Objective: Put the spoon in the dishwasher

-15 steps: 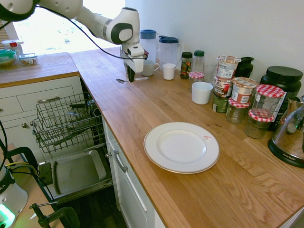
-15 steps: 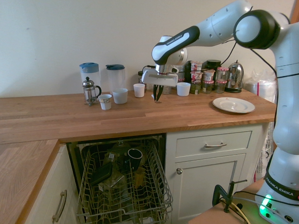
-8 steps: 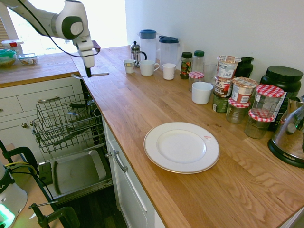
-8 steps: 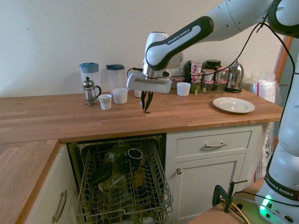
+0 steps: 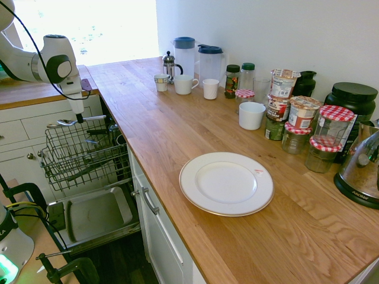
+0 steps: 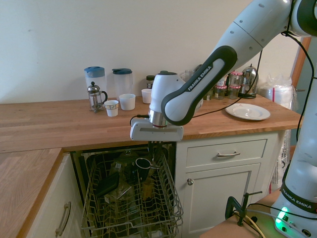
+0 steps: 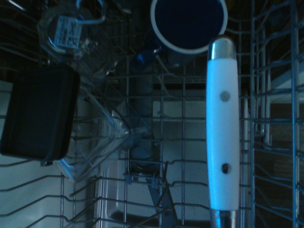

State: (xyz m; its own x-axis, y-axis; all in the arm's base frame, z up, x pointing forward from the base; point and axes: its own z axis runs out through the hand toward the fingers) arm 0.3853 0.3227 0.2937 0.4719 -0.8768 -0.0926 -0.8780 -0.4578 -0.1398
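My gripper (image 5: 79,119) is shut on the spoon (image 5: 95,118), a slim white-handled piece held level, bowl end toward the white drawers. It hangs just above the dishwasher's dark wire rack (image 5: 83,155), which is pulled out over the dropped grey door panel (image 5: 95,216). In the second exterior view the gripper (image 6: 155,152) reaches down over the rack (image 6: 168,196) near its back. The wrist view shows a white riveted handle (image 7: 222,128) over the rack, with a blue mug (image 7: 188,21), a dark box (image 7: 40,111) and a clear container (image 7: 102,128) below it.
The wooden counter (image 5: 177,130) carries a white plate (image 5: 226,183), a white cup (image 5: 251,115), jars (image 5: 302,127), two jugs (image 5: 204,62), a French press (image 5: 170,65) and a kettle (image 5: 361,168). White drawers (image 5: 35,127) flank the rack.
The arm has swung from the back of the counter, past its edge and down over the open dishwasher rack, carrying the spoon along. The gripper stayed shut.
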